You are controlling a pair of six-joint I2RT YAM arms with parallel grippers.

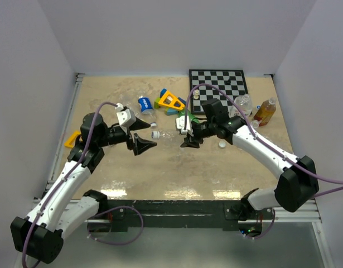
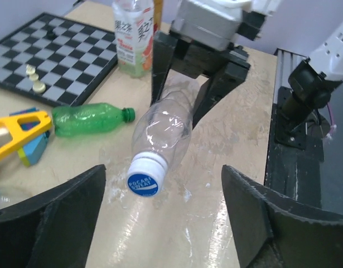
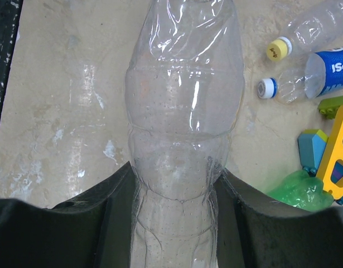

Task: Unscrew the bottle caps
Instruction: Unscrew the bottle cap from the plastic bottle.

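A clear plastic bottle (image 3: 182, 111) hangs level above the table, with my right gripper (image 3: 174, 218) shut round its lower body. Its white cap (image 2: 143, 177) with a blue printed top is on the neck and points toward my left gripper (image 2: 160, 223). That gripper is open, with its black fingers (image 2: 48, 223) wide on either side and a little short of the cap, touching nothing. From above, the cap (image 1: 155, 134) sits just in front of the left gripper (image 1: 149, 134), and the right gripper (image 1: 188, 137) holds the bottle's far end.
A green bottle (image 2: 87, 119) with a green cap (image 2: 128, 114) lies beside toy blocks (image 1: 170, 101). A Pepsi bottle (image 3: 327, 67), a yellow cap (image 3: 279, 49) and a blue-and-white cap (image 3: 267, 87) lie beyond. The chessboard (image 1: 218, 84) and upright bottles (image 1: 266, 110) stand at the back right. A loose white cap (image 1: 222, 144) lies near the right arm.
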